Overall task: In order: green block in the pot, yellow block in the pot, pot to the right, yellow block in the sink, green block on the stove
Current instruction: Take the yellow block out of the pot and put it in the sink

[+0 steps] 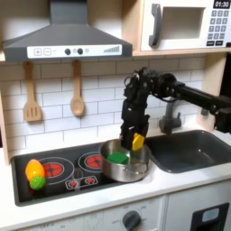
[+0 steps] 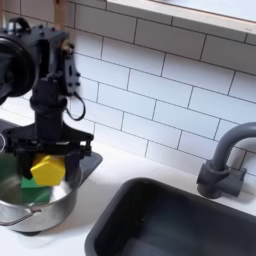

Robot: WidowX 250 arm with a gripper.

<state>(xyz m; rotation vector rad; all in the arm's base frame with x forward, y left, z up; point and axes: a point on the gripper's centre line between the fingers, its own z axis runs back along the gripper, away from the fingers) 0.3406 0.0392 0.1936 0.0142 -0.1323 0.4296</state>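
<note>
The yellow block (image 2: 46,168) hangs in the jaws over the pot (image 2: 50,208); first exterior view shows the stove (image 1: 63,171).

A toy play kitchen: white tile wall (image 1: 90,86), grey range hood (image 1: 63,38), microwave (image 1: 185,23), 2 wooden utensils (image 1: 54,95) hanging, a black stove (image 1: 63,171) with 2 red burner rings, and a dark grey sink (image 2: 180,225) with arched faucet (image 2: 225,160) in the worktop (image 1: 180,180).

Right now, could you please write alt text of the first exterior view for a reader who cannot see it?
A black robot arm's gripper holds the yellow block just above the silver pot, where the green block lies. The pot stands at the right end of the black stove, beside the grey sink; a toy fruit rests just left of the left burner.
</note>
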